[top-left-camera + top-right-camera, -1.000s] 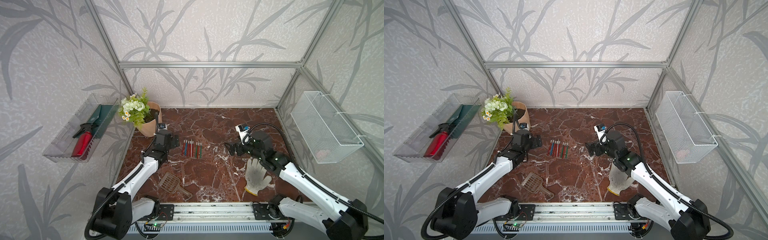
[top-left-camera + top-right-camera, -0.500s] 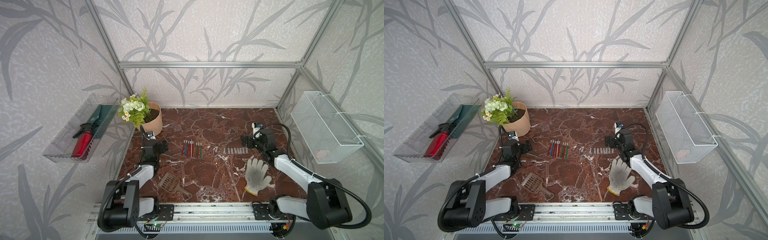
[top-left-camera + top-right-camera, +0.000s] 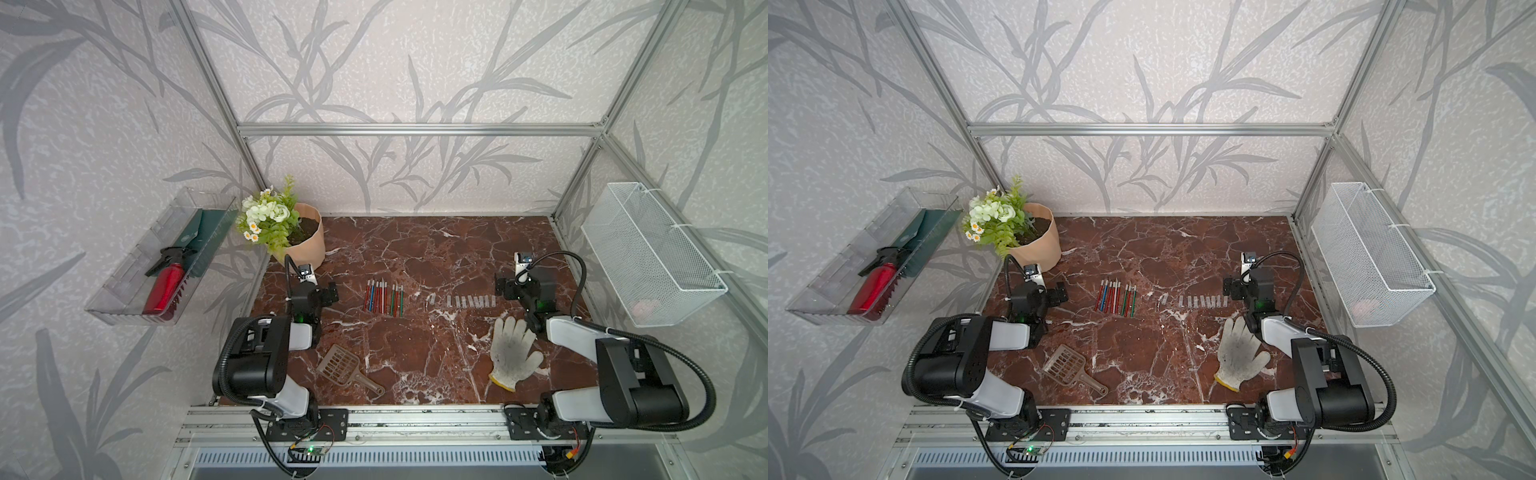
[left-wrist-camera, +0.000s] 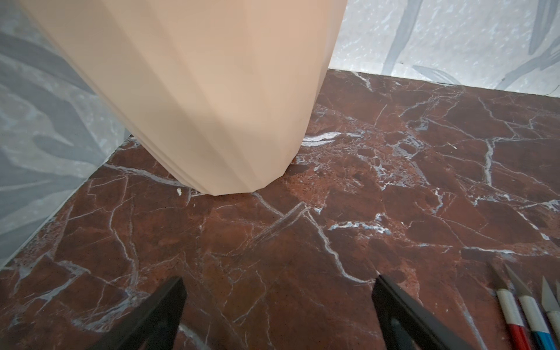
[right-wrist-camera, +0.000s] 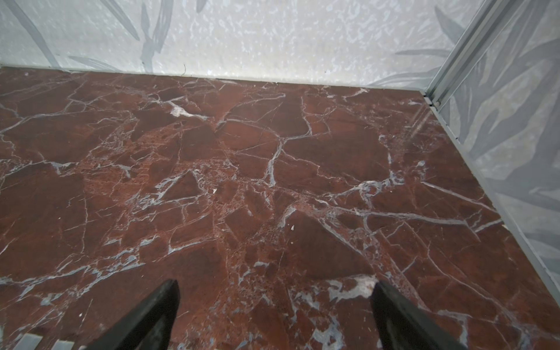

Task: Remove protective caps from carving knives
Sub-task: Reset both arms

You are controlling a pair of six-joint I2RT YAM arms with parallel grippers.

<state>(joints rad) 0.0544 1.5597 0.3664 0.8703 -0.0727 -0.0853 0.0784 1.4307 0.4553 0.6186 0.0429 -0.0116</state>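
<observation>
Several carving knives (image 3: pixel 384 296) (image 3: pixel 1116 296) with red, blue and green handles lie side by side on the marble table, blades bare and pointing to the back. Right of them, the protective caps (image 3: pixel 469 301) (image 3: pixel 1202 301) lie in a row, one cap (image 3: pixel 432 298) slightly apart. My left gripper (image 3: pixel 330 291) (image 4: pixel 278 281) is open and empty, left of the knives; their tips (image 4: pixel 515 303) show beside it. My right gripper (image 3: pixel 500 286) (image 5: pixel 275 285) is open and empty, just right of the cap row, whose end (image 5: pixel 30 341) shows beside it.
A beige flower pot (image 3: pixel 305 243) (image 4: pixel 212 91) stands close behind the left gripper. A brown slotted scoop (image 3: pixel 343 365) and a white work glove (image 3: pixel 513 349) lie near the front. A wire basket (image 3: pixel 648 253) hangs on the right wall, a clear tray (image 3: pixel 124 303) on the left.
Both arms have folded back toward the front rail. The right gripper has drawn away to the right, uncovering the row of caps. Both grippers stayed open.
</observation>
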